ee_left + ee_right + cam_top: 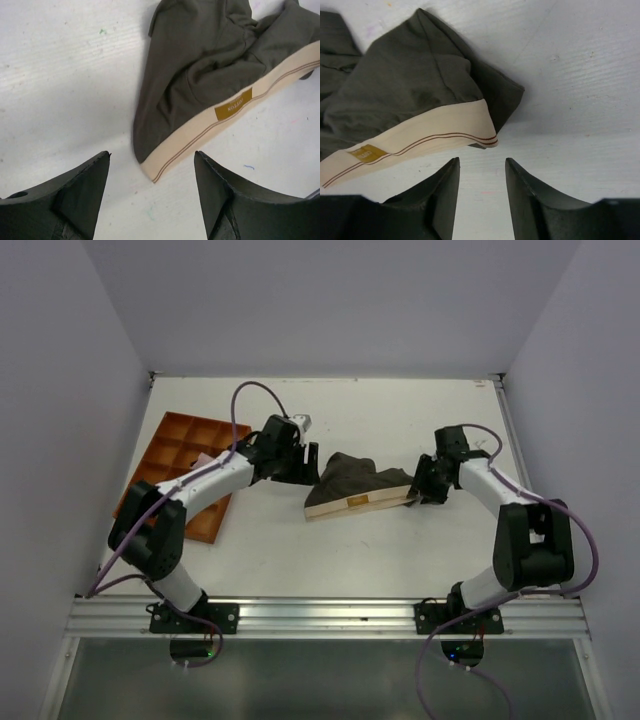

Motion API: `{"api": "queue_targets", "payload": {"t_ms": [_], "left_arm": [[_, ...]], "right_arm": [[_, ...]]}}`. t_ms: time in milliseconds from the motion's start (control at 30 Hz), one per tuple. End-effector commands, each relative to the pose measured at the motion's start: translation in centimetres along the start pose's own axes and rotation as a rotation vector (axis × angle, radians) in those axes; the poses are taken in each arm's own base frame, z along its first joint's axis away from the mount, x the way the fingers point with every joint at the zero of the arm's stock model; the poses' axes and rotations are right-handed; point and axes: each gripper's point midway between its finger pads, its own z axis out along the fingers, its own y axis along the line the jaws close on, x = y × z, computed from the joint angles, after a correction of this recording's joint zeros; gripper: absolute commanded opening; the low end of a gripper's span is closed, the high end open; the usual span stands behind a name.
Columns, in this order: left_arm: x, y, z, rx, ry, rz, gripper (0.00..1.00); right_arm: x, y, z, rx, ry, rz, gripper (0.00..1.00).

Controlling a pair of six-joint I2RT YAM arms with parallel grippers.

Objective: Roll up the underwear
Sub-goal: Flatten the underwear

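**Task status: rolling not started (judgement).**

1. Left gripper (152,157): the jaws stand spread and hold nothing. In the left wrist view, the end of the tan waistband (210,125) lies on the worktop (400,550) just beyond the fingertips, at 12 o'clock from them, and is not pinched.
2. Right gripper (481,162): the jaws stand apart and hold nothing. The opposite waistband end lies just beyond the fingertips, at 11 o'clock from them.
3. Underwear (358,480): it lies at the centre of the worktop, between the two grippers. From the garment, the left gripper sits at 10 o'clock and the right gripper at 3 o'clock.
4. Waistband: it runs nearly straight along the near edge of the garment. The gold label faces up.
5. Dark body cloth: it lies beyond the waistband, creased and bunched toward 12 o'clock. No coil or rolled edge is visible.
6. Orange compartment tray (185,455): it sits at 9 o'clock, well apart from the garment.

Remaining work, as judged: flatten the cloth, form the roll, and finish a compact bundle.
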Motion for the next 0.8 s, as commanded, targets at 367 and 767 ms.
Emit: {"api": "queue_targets", "payload": {"t_ms": [367,767], "left_arm": [[7.7,-0.6,-0.5,0.125,0.122,-0.154,0.69],[9.0,-1.1,1.1,0.13,0.164,-0.169,0.68]], "right_arm": [[-3.1,2.8,-0.8,-0.127,-0.039,-0.086,0.49],[-3.0,0.9,-0.1,-0.037,-0.028,-0.111,0.49]]}}
